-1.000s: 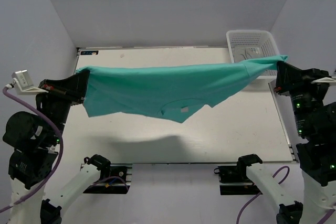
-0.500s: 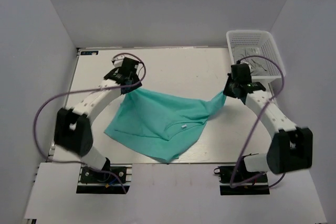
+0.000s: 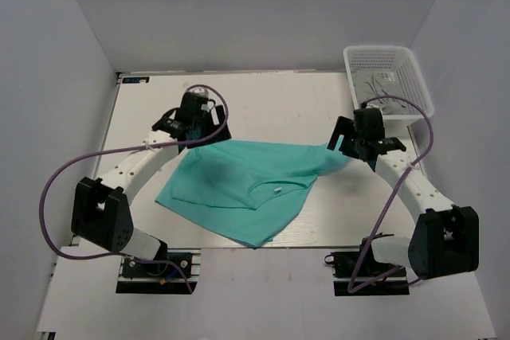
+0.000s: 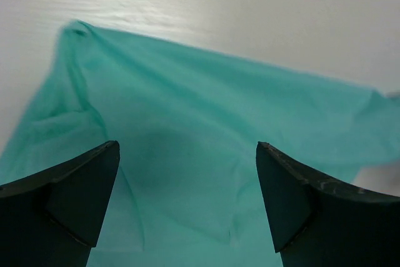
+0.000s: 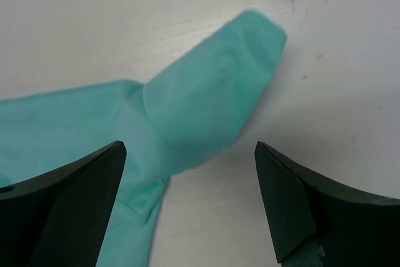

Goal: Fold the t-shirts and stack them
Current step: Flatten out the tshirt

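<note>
The t-shirt [image 3: 247, 189] lies spread on the counter [image 3: 271, 101] near its middle, as a skewed, creased sheet, with the collar opening toward the near edge and one sleeve reaching out to the right. One second earlier the cloth was stretched in the air between the two hands. Half a second earlier it was draped down onto the counter with both far corners still gripped. Both hands have since let go. The left hand [image 3: 189, 127] hovers over the far left corner of the shirt; its wrist view shows the fingers spread wide with the teal cloth lying flat below them and nothing pinched. The right hand [image 3: 353, 139] hovers over the right sleeve; its wrist view shows the sleeve tip resting on the counter between the parted fingers, untouched. The laying-out step therefore appears complete and folding has not begun. The far left corner is bunched and the body carries shallow wrinkles, so smoothing or a fresh grasp at an edge will probably be needed before the first fold. The white mesh basket [image 3: 388, 69] stands at the far right corner, beyond the right hand and apart from the shirt
</note>
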